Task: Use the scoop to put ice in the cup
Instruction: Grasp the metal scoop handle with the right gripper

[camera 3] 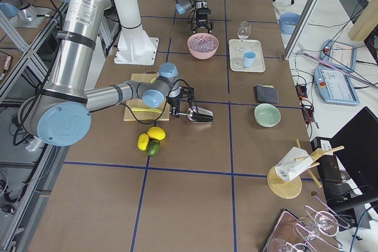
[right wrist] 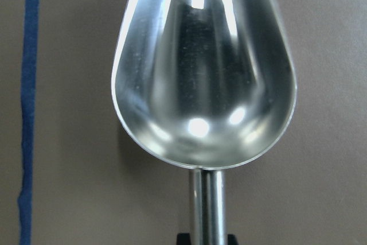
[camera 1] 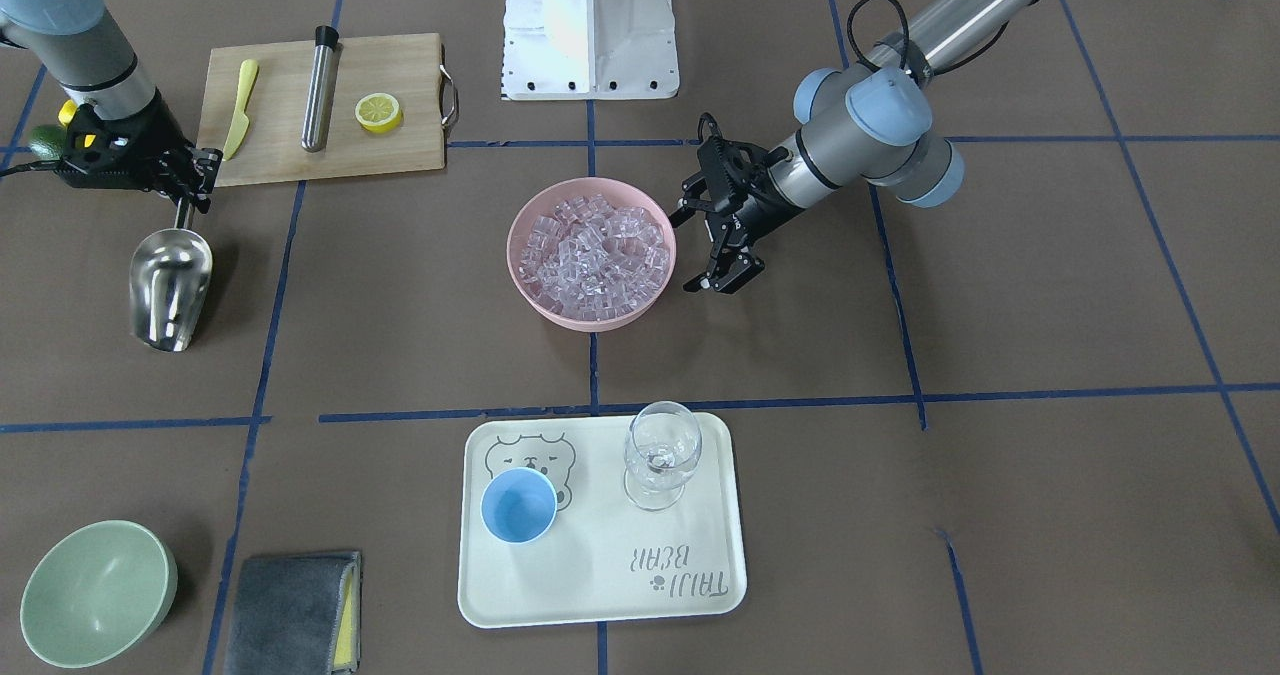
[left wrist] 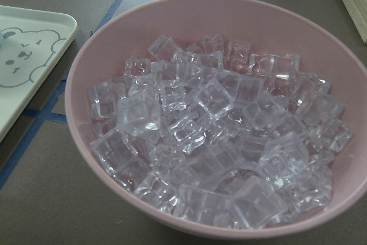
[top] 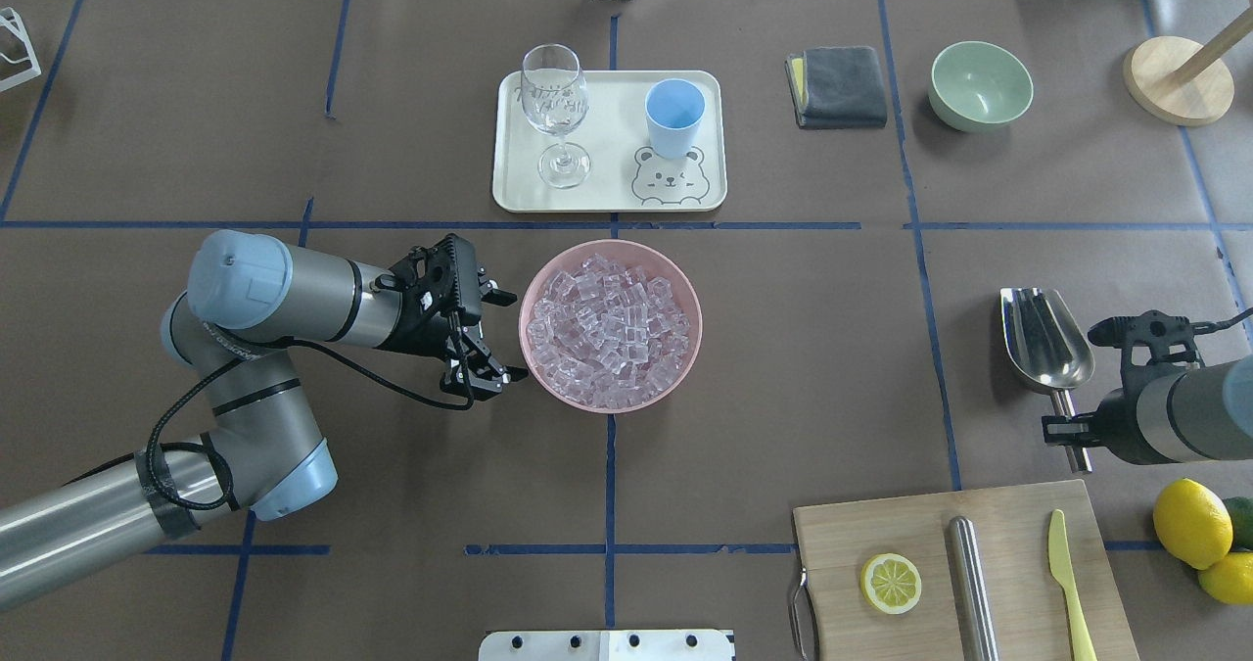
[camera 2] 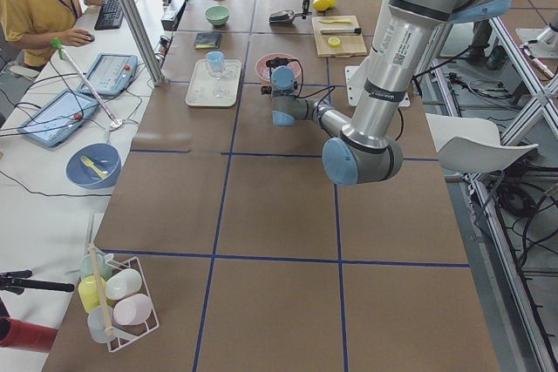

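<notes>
Right gripper (camera 1: 190,198), upper left of frame, jaws closed on the handle of the scoop (camera 1: 170,285), which lies on the table; left gripper (camera 1: 703,247) spread wide, holding nothing, just beside the pink bowl (camera 1: 590,321) of ice (camera 1: 600,255) at centre; cup (camera 1: 519,505) upright on tray (camera 1: 600,585), lower centre.

The scoop (right wrist: 203,84) runs off the wrist view's top edge.

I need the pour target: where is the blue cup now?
In the overhead view, the cup stands on the bear tray, right of the wine glass.
</notes>
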Motion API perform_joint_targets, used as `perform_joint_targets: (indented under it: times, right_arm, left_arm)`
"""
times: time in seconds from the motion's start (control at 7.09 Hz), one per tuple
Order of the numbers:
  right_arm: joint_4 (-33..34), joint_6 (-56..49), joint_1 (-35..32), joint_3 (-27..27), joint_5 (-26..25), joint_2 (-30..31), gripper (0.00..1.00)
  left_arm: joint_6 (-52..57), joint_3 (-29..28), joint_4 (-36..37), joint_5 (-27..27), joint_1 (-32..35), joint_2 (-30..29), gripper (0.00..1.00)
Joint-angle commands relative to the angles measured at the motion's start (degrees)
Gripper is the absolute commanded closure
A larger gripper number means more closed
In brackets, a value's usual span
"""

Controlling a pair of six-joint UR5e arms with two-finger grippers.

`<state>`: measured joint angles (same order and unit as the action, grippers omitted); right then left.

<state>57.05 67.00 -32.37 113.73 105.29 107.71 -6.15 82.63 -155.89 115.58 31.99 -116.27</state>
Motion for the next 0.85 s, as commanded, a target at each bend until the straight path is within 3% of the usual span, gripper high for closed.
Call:
perform_joint_targets:
  times: [0.0, 0.42, 0.71]
  right_arm:
    - [-3.93, 0.23, -0.24, 0.35, -0.17, 0.57, 1.00]
    - [-3.87, -1.07, -5.85, 7.37, 6.14, 0.75, 1.00]
    - [-3.26, -6.58, -6.57, 9.05, 7.04, -0.91, 1.00]
  left_arm:
    - [0.00, 0.34, -0.03, 0.00, 0.00, -0.01, 0.00]
    - [-0.09, 0.69, -0.03, 0.00, 0.09, 0.43, 0.00]
    - [-0.26, 0.60, 0.06, -0.35, 0.09, 0.51, 0.00]
